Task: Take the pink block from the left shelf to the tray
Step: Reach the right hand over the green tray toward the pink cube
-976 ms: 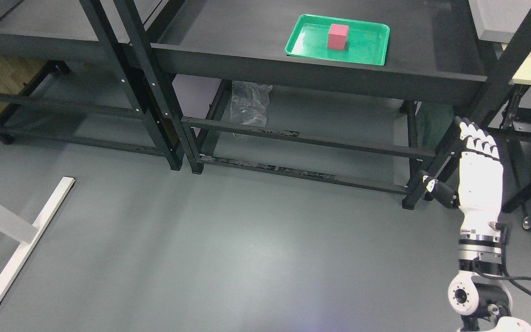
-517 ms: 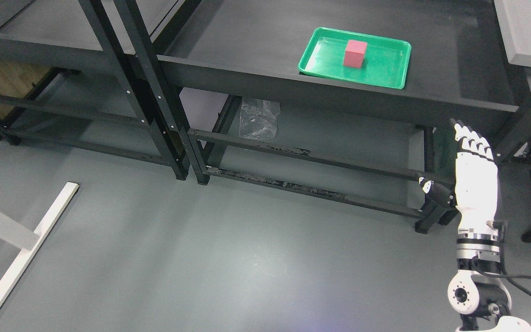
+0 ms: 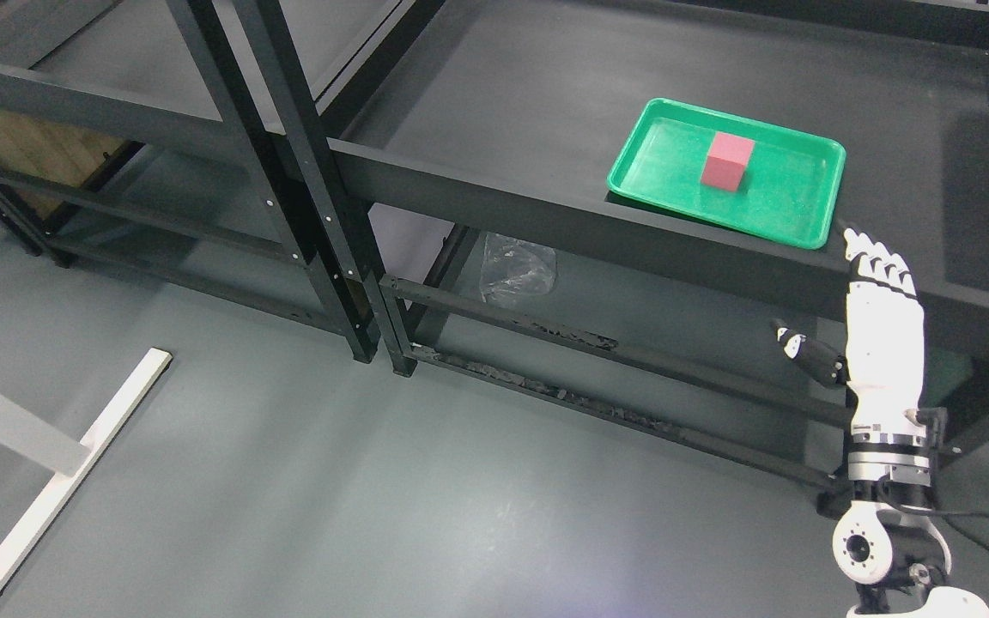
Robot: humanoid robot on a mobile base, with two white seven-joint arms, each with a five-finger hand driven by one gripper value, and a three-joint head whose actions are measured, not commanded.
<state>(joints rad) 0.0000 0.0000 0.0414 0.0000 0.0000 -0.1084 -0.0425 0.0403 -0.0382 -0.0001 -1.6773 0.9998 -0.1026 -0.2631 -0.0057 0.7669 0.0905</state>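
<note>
Nearest, the right hand (image 3: 881, 343) rises from the lower right, fingers straight and close together, thumb out to the side, holding nothing. Just beyond its fingertips sits the green tray (image 3: 795, 219) on the black shelf (image 3: 546, 103) (near its front edge). The pink block (image 3: 727, 160) stands upright inside the tray, well apart from the hand.

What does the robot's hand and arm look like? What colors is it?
The robot hand is white with black finger joints and a black, white-tipped thumb. Its wrist has silver and black rings, then a round white joint with a black middle. A thin black cable runs off beside it.
</note>
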